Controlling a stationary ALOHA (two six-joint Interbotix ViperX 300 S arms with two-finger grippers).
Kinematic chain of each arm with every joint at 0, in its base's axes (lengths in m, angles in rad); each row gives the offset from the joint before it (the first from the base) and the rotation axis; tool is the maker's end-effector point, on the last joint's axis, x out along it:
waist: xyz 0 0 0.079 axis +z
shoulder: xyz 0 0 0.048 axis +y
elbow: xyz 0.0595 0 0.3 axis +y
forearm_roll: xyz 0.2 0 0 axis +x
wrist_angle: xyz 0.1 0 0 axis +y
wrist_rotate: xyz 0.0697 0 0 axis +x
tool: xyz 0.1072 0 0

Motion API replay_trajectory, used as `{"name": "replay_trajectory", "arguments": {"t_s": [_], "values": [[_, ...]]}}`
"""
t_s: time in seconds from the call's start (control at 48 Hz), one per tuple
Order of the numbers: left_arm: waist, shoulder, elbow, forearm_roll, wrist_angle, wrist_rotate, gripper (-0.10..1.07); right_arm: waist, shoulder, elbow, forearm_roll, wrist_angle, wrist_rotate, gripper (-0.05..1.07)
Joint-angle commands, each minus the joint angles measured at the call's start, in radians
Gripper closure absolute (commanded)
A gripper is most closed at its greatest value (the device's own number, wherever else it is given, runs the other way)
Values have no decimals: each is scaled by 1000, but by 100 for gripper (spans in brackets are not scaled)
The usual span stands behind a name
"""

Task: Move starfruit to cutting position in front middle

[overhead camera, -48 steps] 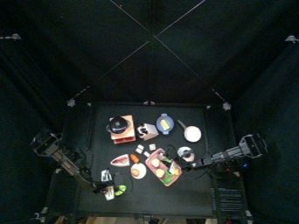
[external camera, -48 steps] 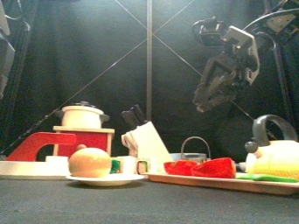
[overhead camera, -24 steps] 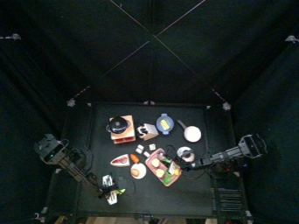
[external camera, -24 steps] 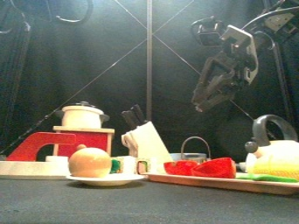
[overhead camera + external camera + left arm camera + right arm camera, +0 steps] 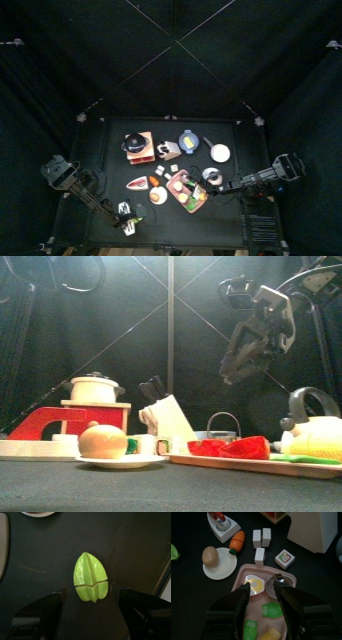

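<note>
1. My left gripper (image 5: 90,604) stands wide open, its two jaws rising from the bottom edge of my left wrist view with the starfruit's blunt end between them.
2. The starfruit (image 5: 90,577) lies flat on the black table (image 5: 127,547) in the middle of that frame — bright yellow-green, ribbed, pointed end toward the top of the frame, blunt end reaching down between my jaws. I cannot tell whether either jaw touches it.
3. In the top view the starfruit (image 5: 130,224) is a small pale speck at the lower left of the table, just beside my left gripper (image 5: 124,211) and well apart from the plates.
4. My right gripper (image 5: 271,592) hangs over a pink tray (image 5: 243,579) in the lower middle of the right wrist view; its jaws stand a little apart, and whether they hold anything I cannot tell.
5. Left of the tray sits an onion (image 5: 211,556) on a white plate (image 5: 221,571) — above it, a carrot (image 5: 236,541).
6. In the front view the onion (image 5: 103,440) sits at the lower left, a white knife block (image 5: 167,418) stands at centre, and my right arm (image 5: 257,331) hangs at the upper right.
</note>
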Motion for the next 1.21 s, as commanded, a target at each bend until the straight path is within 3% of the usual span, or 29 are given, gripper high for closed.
{"name": "replay_trajectory", "arguments": {"t_s": [0.0,0.271,0.625,1.188], "values": [[6,2,-11,-9,-15,-2,-3,2,-11,-21,-3,-2,0,23],[25,28,2,-28,-87,2,-3,2,-11,-20,-3,-2,0,23],[35,32,21,-77,-95,-2,0,2,-9,-20,-3,-2,2,23],[43,14,18,-75,-87,6,21,2,-9,-18,-3,-2,2,23]]}}
